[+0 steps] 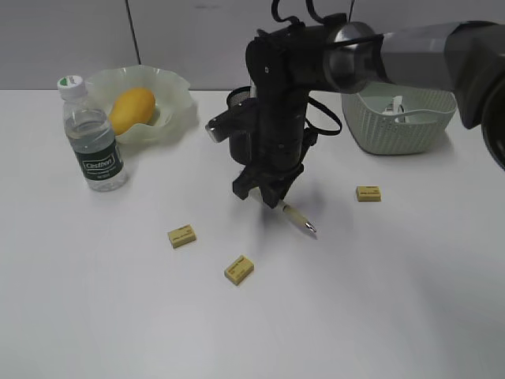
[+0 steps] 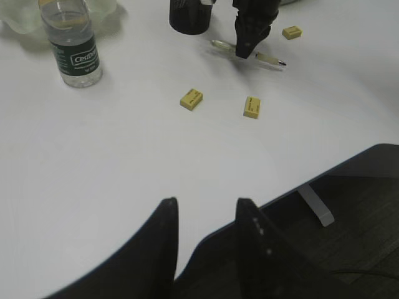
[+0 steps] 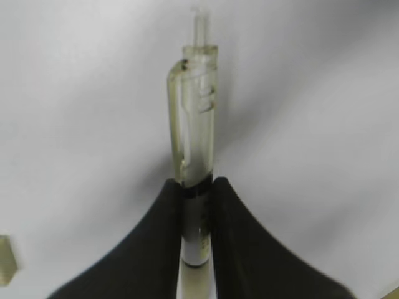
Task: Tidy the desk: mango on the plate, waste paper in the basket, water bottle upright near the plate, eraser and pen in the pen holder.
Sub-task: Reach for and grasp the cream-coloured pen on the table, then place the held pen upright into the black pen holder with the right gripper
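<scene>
Black jaws of the right gripper (image 3: 198, 205) pinch a clear-barrelled pen (image 3: 196, 124) between them; only the right wrist view shows this closely, the transparent clip and plunger end running up the middle of the frame past the fingertips, both pads touching the barrel. In the exterior view the same gripper (image 1: 272, 197) stands at frame centre with the pen (image 1: 300, 221) slanting out to its lower right, tip on the white surface (image 1: 394, 300). That view shows the mango (image 1: 131, 109) lying in the wavy green plate (image 1: 177, 95) at upper left, the water bottle (image 1: 93, 134) upright just beside it, and the woven basket (image 1: 402, 126) at upper right with white paper (image 1: 392, 105) inside. Three yellow erasers (image 1: 239, 269) lie scattered on the surface. The left wrist view shows the left gripper (image 2: 206, 212) at bottom centre, jaws apart and holding nothing, with the pen holder (image 2: 190, 15) at the top edge.
</scene>
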